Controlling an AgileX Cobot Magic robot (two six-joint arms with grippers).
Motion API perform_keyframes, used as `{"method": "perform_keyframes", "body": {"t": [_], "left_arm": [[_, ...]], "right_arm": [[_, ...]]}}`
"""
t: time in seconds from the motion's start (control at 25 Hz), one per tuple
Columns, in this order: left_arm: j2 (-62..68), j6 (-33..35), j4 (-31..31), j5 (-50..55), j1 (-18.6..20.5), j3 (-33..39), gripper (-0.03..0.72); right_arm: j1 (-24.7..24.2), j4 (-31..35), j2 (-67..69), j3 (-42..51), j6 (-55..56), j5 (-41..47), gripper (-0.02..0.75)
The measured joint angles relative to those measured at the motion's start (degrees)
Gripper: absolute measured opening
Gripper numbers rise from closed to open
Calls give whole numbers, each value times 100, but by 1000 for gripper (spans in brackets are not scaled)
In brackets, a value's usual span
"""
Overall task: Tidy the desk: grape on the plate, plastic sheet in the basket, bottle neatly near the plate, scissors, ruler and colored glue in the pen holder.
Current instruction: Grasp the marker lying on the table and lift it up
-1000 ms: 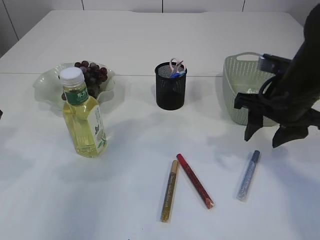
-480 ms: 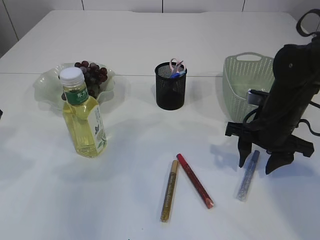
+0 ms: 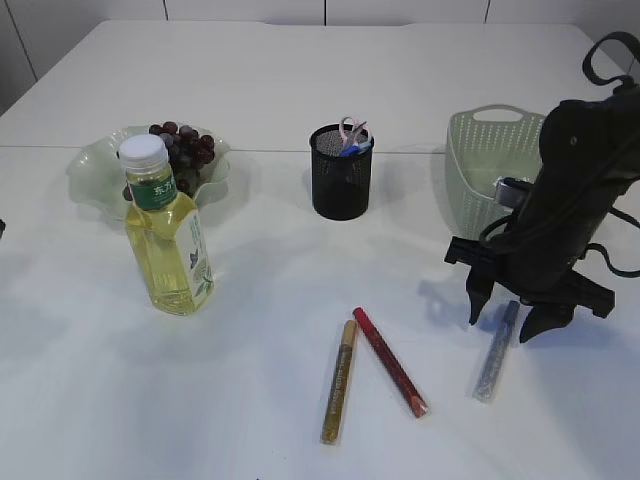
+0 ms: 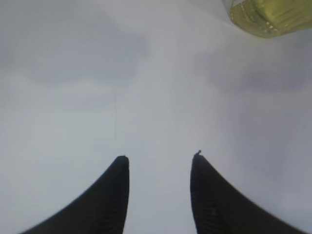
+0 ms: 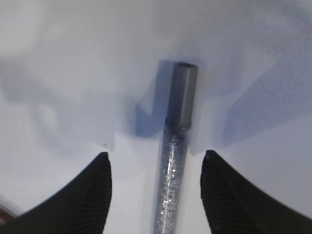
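Right gripper (image 3: 508, 318) has dropped from in front of the basket (image 3: 468, 170) to the desk (image 3: 260, 330), now straddling the upper end of the silver-blue glue stick (image 3: 496, 352). Jaws apart, one finger on each side of the stick, neither touching it in the right wrist view (image 5: 171, 185); the stick lies flat on the desk, grey cap pointing away from the wrist camera.

Left gripper (image 4: 158, 163): jaws apart over bare desk, nothing between them; base of the bottle (image 4: 270, 17) at the top right of its view.

Gold glue stick (image 3: 338, 380) and red glue stick (image 3: 390, 362) lie side by side mid-desk, upper ends near each other. Bottle upright just in front of the plate (image 3: 88, 170), which holds the grape (image 3: 184, 146). Pen holder (image 3: 340, 172) stands mid-desk, scissors (image 3: 352, 134) handles poking out.
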Motion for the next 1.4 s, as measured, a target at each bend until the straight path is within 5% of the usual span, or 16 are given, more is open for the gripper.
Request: {"method": "perform_keyframes", "body": {"t": [0.72,1.4], "left_arm": [[0,0,0,-34,0,0,308],[0,0,0,-62,0,0,308]], "right_arm": [[0,-41,229,0,219,-110,454],[0,-200,232,0,232,-118,174]]}}
